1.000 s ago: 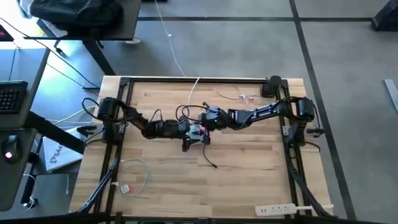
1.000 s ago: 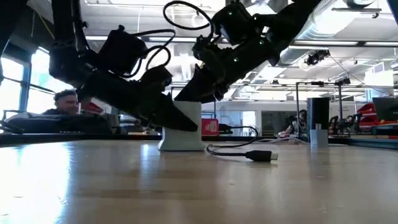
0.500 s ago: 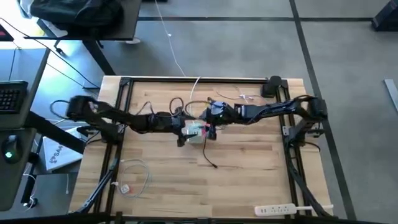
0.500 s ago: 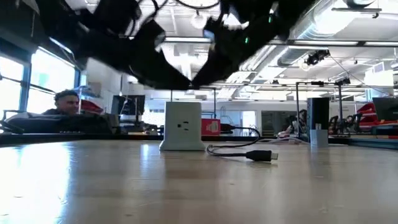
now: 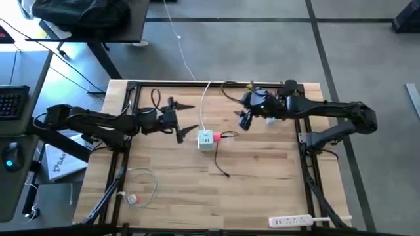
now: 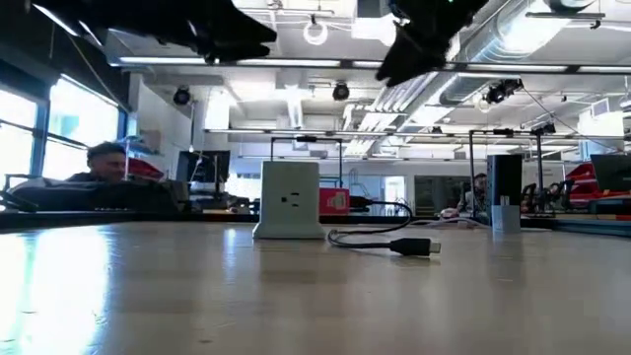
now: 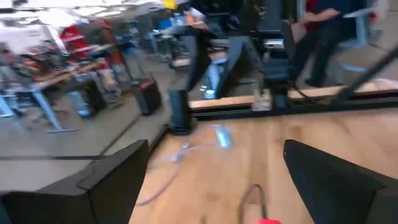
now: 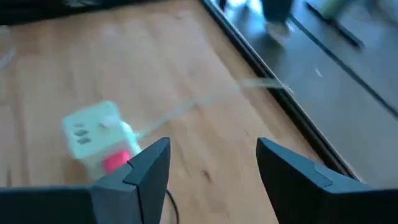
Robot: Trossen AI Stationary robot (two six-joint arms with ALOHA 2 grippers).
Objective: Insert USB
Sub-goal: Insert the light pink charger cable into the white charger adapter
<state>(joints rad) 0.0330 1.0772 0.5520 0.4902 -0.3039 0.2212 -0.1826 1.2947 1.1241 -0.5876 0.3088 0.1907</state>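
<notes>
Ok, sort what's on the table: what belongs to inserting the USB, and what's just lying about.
Job:
USB, red-pink plug at the charger cube
white charger cube
left gripper, open
right gripper, open

Lying about:
coiled white cable
power strip

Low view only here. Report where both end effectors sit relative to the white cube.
Observer: From above, the left end effector hangs open and empty, apart from the white cube, on the left arm's side.
Operator: Now the right one.
Observer: The right end effector is open and empty too, apart from the cube, on the right arm's side and farther from your camera.
Operator: Give me the USB.
Observer: From above, the USB sits against the cube's right-arm face; its black cable trails toward your camera. Fully seated or not, I cannot tell.
</notes>
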